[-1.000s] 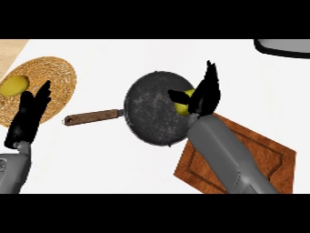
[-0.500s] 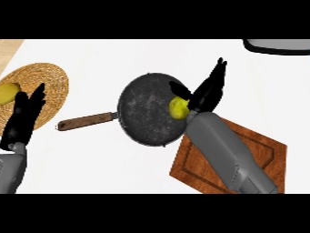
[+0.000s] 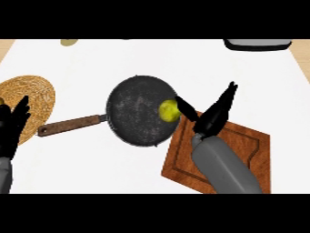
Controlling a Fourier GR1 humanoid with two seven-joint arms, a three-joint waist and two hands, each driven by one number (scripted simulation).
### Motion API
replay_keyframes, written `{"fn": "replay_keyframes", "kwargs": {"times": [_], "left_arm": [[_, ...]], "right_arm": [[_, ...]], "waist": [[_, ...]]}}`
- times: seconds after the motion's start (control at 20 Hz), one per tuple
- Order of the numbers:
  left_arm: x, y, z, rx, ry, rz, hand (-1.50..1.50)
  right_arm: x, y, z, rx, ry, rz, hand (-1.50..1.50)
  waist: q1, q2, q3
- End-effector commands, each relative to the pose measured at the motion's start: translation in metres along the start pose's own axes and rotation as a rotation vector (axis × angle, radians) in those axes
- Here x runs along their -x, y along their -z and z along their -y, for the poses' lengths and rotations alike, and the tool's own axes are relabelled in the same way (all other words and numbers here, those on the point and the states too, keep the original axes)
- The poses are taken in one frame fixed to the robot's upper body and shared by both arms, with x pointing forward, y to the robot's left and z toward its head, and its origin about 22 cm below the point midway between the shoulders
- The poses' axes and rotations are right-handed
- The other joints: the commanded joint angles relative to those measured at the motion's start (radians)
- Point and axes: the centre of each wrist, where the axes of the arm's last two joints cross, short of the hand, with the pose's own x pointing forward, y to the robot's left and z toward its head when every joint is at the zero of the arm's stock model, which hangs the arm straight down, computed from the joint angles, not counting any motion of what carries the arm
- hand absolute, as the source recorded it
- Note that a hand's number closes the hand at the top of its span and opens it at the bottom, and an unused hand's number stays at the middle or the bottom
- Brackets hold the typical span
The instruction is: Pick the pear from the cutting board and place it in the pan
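The cutting board [image 3: 241,157] lies nearest, touching the pan's [image 3: 140,113] near-right rim. Over the board's far-left corner the right hand [image 3: 212,116] spreads released fingers, gripping nothing. The pear [image 3: 168,110] rests inside the pan. Well left, the left hand [image 3: 8,129] rests open-fingered over a woven mat [image 3: 33,98].

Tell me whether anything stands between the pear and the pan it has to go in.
Nothing visible does. The pear already lies inside the pan, near its right rim. The right hand is open just to the pear's right, over the cutting board's edge, not gripping it.
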Motion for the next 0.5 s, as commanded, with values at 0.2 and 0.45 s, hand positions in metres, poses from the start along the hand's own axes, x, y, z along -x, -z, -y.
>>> {"fn": "replay_keyframes", "kwargs": {"times": [0.2,0.45], "left_arm": [[0.006,-0.006,-0.021,-0.043,-0.014,-0.026,0.0],[0.018,-0.016,-0.018,-0.026,0.006,-0.034,0.0]], "right_arm": [[0.034,-0.056,0.069,-0.009,0.09,-0.022,-1.5],[0.046,-0.075,0.146,-0.009,0.064,-0.005,-1.5]], "waist": [[-0.049,-0.01,-0.002],[-0.036,0.0,-0.001]]}}
